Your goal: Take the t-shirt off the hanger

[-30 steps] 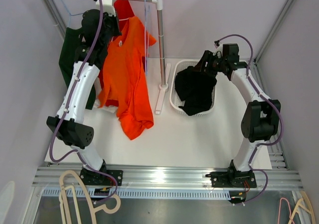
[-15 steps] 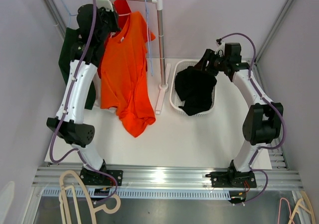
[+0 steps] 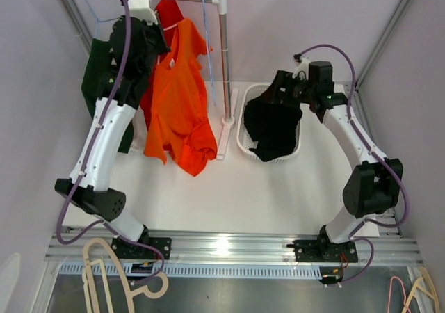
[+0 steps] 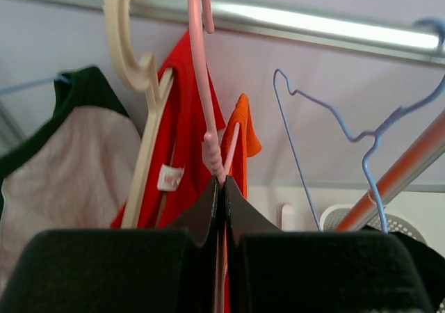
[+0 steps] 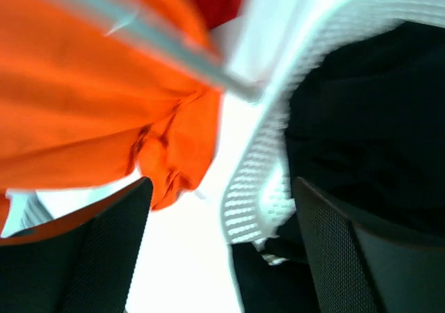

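My left fingers (image 4: pixel 221 191) are pinched shut on the neck of the pink hanger (image 4: pixel 200 83), just under the rail (image 4: pixel 299 22). The hanger's hook reaches up to the rail. The orange t-shirt (image 3: pixel 177 97) hangs below the rail on that hanger, and its low end is bunched up. My right fingers (image 3: pixel 281 89) are spread wide and hold nothing. They hover to the right of the rail, over the white basket (image 3: pixel 243 138) with a black cloth (image 3: pixel 272 122) in it.
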